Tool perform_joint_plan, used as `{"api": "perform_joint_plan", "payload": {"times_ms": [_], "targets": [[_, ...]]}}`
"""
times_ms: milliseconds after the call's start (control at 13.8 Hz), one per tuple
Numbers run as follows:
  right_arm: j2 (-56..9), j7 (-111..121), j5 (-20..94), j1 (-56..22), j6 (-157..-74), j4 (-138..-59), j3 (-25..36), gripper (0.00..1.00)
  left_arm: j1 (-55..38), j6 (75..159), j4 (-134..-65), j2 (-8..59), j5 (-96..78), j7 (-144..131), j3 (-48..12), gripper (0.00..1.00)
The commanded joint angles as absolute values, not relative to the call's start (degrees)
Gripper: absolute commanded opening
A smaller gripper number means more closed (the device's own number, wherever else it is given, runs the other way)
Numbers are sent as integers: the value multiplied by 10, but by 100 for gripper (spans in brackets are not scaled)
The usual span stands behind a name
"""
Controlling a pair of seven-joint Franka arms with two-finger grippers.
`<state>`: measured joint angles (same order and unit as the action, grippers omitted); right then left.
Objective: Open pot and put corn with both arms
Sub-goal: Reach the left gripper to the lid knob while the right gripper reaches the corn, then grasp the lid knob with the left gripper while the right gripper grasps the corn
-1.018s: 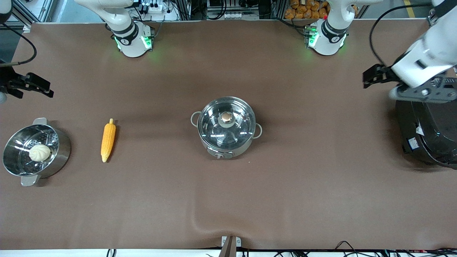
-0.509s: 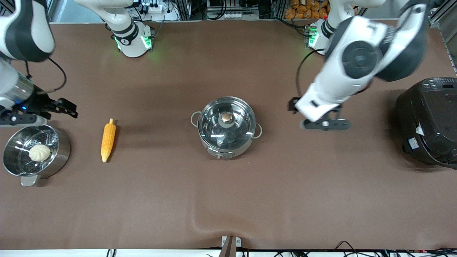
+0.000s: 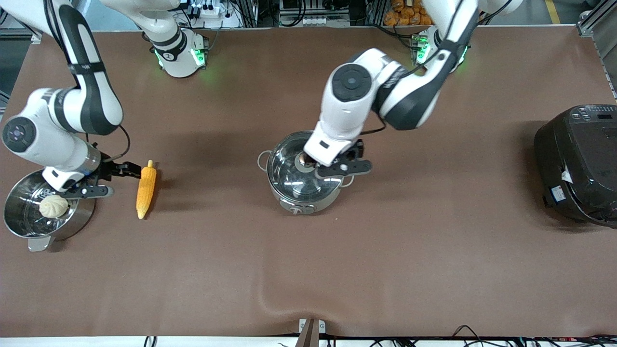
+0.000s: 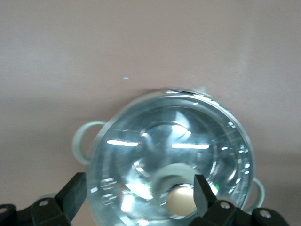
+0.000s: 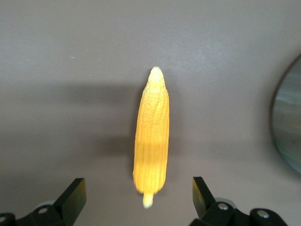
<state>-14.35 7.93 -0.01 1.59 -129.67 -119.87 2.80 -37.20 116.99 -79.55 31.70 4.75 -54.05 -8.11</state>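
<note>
The steel pot stands mid-table with its glass lid on. In the left wrist view the lid fills the lower middle of the picture, with the copper-coloured knob close to one finger. My left gripper hovers open over the lid's knob and holds nothing. The yellow-orange corn lies on the table toward the right arm's end. My right gripper is open at the corn's pale stub end, which lies well below its fingers, untouched.
A steel steamer pot holding a pale bun stands beside the corn at the right arm's end; its rim shows in the right wrist view. A big black rice cooker stands at the left arm's end.
Both arms swung in from the table's ends. The left gripper came from over the rice cooker to over the pot's lid. The right gripper moved to the corn's stub end.
</note>
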Motion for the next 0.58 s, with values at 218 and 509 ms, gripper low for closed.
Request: {"api": "perform_joint_plan", "payload": {"times_ms": [218,509], "targets": [[-244,102,4,16,-1437,-1214,29,100,-431,1212,-773,366,103,-599,-74,100],[-260,113,8,32,-1436,-1216,26,63,-434,1208,-778,370,113,-598,-75,100]]}}
